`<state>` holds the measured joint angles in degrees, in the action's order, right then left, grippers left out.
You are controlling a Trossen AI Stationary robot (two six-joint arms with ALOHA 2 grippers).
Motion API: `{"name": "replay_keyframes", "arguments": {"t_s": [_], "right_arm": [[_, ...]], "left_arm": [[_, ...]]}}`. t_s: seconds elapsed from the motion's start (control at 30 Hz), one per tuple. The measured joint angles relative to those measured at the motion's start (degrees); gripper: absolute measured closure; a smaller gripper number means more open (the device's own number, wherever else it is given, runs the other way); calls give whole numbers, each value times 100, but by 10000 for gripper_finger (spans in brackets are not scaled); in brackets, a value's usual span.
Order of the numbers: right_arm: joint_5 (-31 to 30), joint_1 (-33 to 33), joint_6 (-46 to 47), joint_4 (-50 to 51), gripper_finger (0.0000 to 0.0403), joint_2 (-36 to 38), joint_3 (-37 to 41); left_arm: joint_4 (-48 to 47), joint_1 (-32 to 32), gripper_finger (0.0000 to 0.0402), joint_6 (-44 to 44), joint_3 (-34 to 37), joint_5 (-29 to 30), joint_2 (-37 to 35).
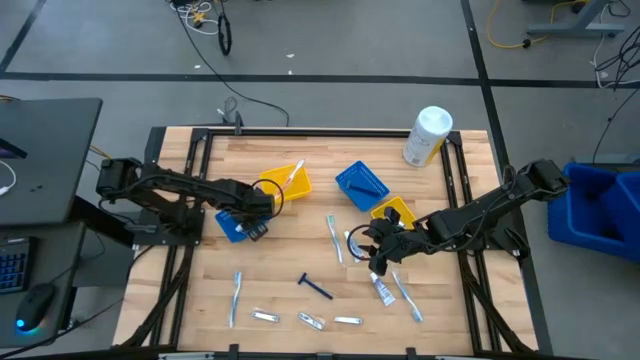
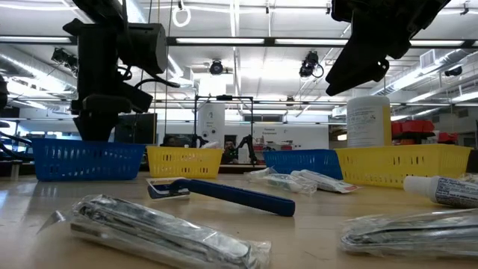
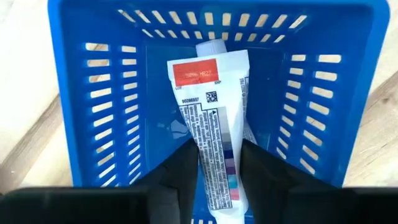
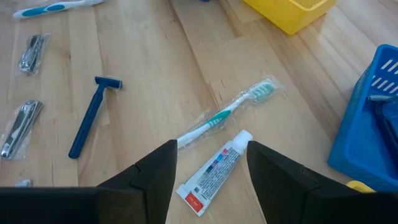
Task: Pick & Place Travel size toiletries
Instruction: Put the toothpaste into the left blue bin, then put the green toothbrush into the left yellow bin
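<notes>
My left gripper (image 1: 250, 218) points down into a blue bin (image 1: 230, 228) at the table's left and is opening to let go of a white toothpaste tube (image 3: 208, 106). My right gripper (image 4: 211, 152) hovers open at the table's right, above a second toothpaste tube (image 4: 214, 171) and a wrapped green-and-white toothbrush (image 4: 227, 112), touching neither. Lying flat on the wood are a dark blue razor (image 1: 315, 287), a toothbrush (image 1: 335, 238), another toothbrush (image 1: 237, 297) and several small wrapped items (image 1: 312, 321) near the front edge. My left gripper has the toothpaste tube between its two fingers (image 3: 183, 171), on its long side edges near the cap end (image 3: 217, 180). The fingers come from above, pointing down along the tube. The tube hangs inside the blue bin, crimped end (image 3: 211, 48) lowest, near the bin's floor.
A yellow bin (image 1: 285, 185), a second blue bin (image 1: 360, 185) and another yellow bin (image 1: 395, 212) stand mid-table. A large white container (image 1: 428, 135) stands at the far right. Bare wood lies between the bins and the front row of items.
</notes>
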<state>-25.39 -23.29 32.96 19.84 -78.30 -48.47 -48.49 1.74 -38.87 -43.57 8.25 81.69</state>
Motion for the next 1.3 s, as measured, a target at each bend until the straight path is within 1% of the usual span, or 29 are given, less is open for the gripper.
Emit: {"name": "replay_keyframes", "arguments": {"t_s": [0.23, 0.3, 0.37, 0.63, 0.77, 0.83, 1.0, 1.1, 1.23, 1.3], "right_arm": [[0, 0, -1, 0, 197, 0, 0], [0, 0, -1, 0, 196, 0, 0], [0, 0, -1, 0, 197, 0, 0], [4, 0, -1, -7, 200, 0, 0], [5, 0, -1, -46, 196, 0, 0], [11, 0, -1, -81, 196, 0, 0], [17, 0, 17, -87, 201, 0, 0], [21, -1, 114, -84, 200, 0, 0], [183, -7, 128, -83, 197, 0, 0], [208, -7, 128, -87, 197, -1, 2]], "left_arm": [[-4, 0, 230, 52, -11, 7, 0], [-11, -9, 219, 48, -97, 15, -2], [-4, -62, 215, 69, -218, 154, -58], [5, -624, 224, 260, -1029, 721, -337], [110, -1043, 228, 333, -1430, 765, -350], [397, -1261, 227, 439, -1566, 765, -350], [1308, -1668, 228, 501, -1683, 721, -350], [1712, -1867, 228, 293, -1684, 767, -305], [2008, -2152, 230, 189, -1687, 834, -178], [1942, -2317, 233, 248, -1675, 962, -111]]}}
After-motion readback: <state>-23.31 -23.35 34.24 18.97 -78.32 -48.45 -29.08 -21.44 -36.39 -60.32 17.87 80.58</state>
